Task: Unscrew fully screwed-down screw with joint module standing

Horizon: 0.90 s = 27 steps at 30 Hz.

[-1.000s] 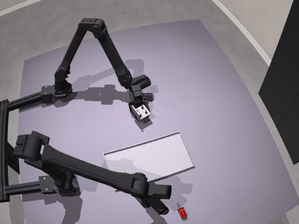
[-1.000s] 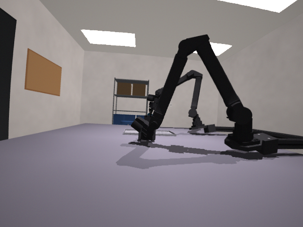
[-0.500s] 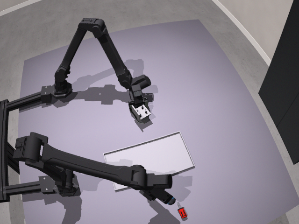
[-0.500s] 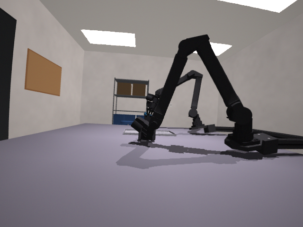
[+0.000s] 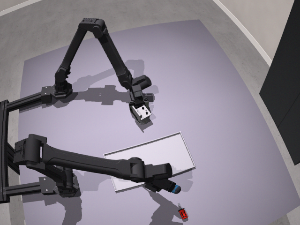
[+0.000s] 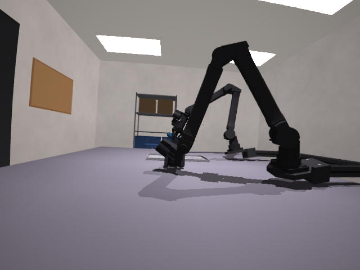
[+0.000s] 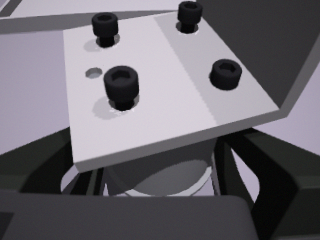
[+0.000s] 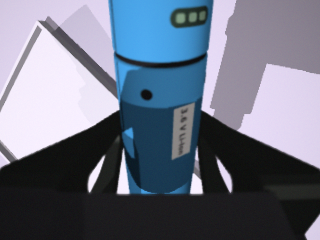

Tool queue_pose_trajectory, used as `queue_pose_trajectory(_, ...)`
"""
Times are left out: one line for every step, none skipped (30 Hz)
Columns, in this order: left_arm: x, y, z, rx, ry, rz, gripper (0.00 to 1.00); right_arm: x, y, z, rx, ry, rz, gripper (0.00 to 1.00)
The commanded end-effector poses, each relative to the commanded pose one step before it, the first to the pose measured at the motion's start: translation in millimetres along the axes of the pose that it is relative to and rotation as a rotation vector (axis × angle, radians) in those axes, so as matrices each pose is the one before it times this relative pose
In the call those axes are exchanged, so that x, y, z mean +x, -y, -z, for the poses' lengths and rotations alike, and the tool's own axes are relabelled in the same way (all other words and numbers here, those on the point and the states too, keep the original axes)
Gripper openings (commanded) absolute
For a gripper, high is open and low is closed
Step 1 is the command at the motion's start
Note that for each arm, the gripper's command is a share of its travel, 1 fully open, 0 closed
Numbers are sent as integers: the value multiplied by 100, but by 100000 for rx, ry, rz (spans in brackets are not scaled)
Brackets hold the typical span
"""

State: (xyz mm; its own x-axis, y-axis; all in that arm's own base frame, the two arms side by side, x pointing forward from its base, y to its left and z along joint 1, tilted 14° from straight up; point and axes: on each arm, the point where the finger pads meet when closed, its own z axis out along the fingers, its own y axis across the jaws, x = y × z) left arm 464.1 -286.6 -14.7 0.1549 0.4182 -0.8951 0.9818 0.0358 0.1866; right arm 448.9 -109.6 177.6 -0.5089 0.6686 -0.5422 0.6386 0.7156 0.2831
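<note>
The joint module stands on the table with its white bracket [image 7: 160, 85] on top. My left gripper [image 5: 139, 106] is shut around the module's round body [image 7: 160, 175], with a finger on each side. In the left wrist view three black screws stand raised out of the bracket: one screw [image 7: 105, 27], a second [image 7: 189, 14] and a third [image 7: 121, 86]. A fourth screw [image 7: 226, 72] sits low, flush on the plate. My right gripper [image 5: 160, 185] is shut on the blue electric screwdriver [image 8: 160, 100], held in the air over the tray's near corner, apart from the module.
A flat white tray [image 5: 150, 160] lies between the two arms. A small red hand screwdriver [image 5: 183, 213] lies on the table near the front edge. A small empty hole [image 7: 92, 73] shows in the bracket. A dark cabinet [image 5: 283, 79] stands at the right.
</note>
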Motion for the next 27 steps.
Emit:
queue_pose_trajectory(341,-1326,-134,-1788,445,-1699,59,-752,-1915,1012,-5479,5603,4655,42)
queue_pose_trajectory(0,0,0,0,0,0,59,143,-405,-20,-884,581,1363,42)
queue_pose_trajectory(0,0,0,0,0,0,59,147,-422,-23,-974,527,1363,42)
queue_pose_trajectory(0,0,0,0,0,0,59,107,-436,-15,-974,597,1358,42)
queue_pose_trajectory(0,0,0,0,0,0,59,-1162,-1136,418,-2189,2734,1144,42)
queue_pose_trajectory(0,0,0,0,0,0,59,108,-435,-25,-955,583,1342,42)
queue_pose_trajectory(0,0,0,0,0,0,59,819,-47,-244,-273,-605,1464,42)
queue_pose_trajectory(0,0,0,0,0,0,59,795,-66,-235,-322,-579,1470,42)
queue_pose_trajectory(0,0,0,0,0,0,59,109,-423,-42,-929,556,1362,42)
queue_pose_trajectory(0,0,0,0,0,0,59,130,-413,-82,-879,467,1371,42)
queue_pose_trajectory(0,0,0,0,0,0,59,-422,-703,-68,-1250,1172,1298,42)
queue_pose_trajectory(0,0,0,0,0,0,59,-1977,-975,541,-1756,3216,-328,42)
queue_pose_trajectory(0,0,0,0,0,0,59,-353,-176,88,-318,567,-58,42)
queue_pose_trajectory(0,0,0,0,0,0,59,-409,848,-55,1334,564,-1221,42)
queue_pose_trajectory(0,0,0,0,0,0,59,0,0,0,0,0,0,42)
queue_pose_trajectory(0,0,0,0,0,0,59,0,0,0,0,0,0,42)
queue_pose_trajectory(0,0,0,0,0,0,59,2878,-101,-330,-470,-3611,2868,42)
queue_pose_trajectory(0,0,0,0,0,0,59,635,-156,-44,-479,-88,1352,42)
queue_pose_trajectory(0,0,0,0,0,0,59,116,-421,5,-893,629,1279,42)
queue_pose_trajectory(0,0,0,0,0,0,59,120,-441,2,-1002,576,1278,42)
queue_pose_trajectory(0,0,0,0,0,0,59,110,-434,-1,-954,599,1279,42)
queue_pose_trajectory(0,0,0,0,0,0,59,-1350,-1080,320,-2017,2980,1018,42)
queue_pose_trajectory(0,0,0,0,0,0,59,-32,-500,19,-1053,815,1235,42)
queue_pose_trajectory(0,0,0,0,0,0,59,842,-114,-148,-391,-602,1393,42)
queue_pose_trajectory(0,0,0,0,0,0,59,855,-114,-148,-405,-634,1407,42)
queue_pose_trajectory(0,0,0,0,0,0,59,176,-397,-35,-870,456,1294,42)
queue_pose_trajectory(0,0,0,0,0,0,59,79,-435,-27,-924,600,1279,42)
